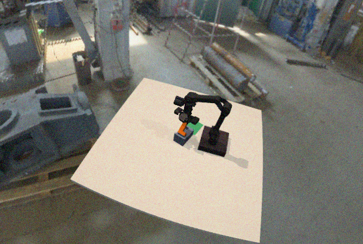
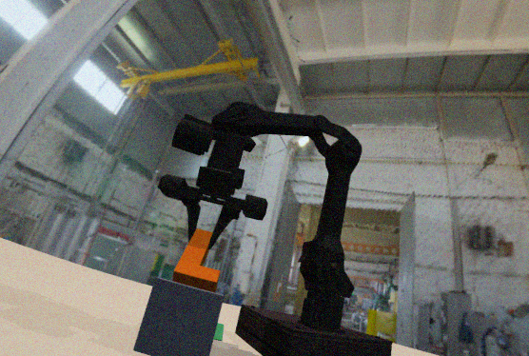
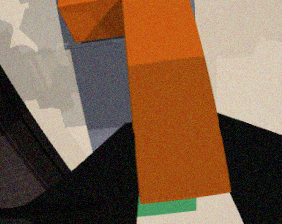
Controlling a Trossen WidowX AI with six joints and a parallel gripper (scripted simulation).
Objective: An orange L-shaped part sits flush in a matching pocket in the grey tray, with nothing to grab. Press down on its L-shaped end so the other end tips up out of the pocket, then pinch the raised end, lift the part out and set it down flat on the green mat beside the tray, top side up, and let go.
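gripper (image 2: 205,239) clamped on the long end of the orange part (image 2: 196,261), which hangs tilted above the grey tray (image 2: 178,317) | risk – the foot may catch the tray's rim or swing in a loose pinch | room – green mat (image 1: 196,128) just beside the tray, arm base (image 1: 223,151) close on the right

Around my pale cream surface (image 1: 157,180) I see a workshop hall: a grey concrete pillar (image 1: 111,36) at upper left, stacked pipes on a pallet (image 1: 228,66) above centre, and a yellow overhead crane (image 2: 190,72) in the upper left of the exterior view.
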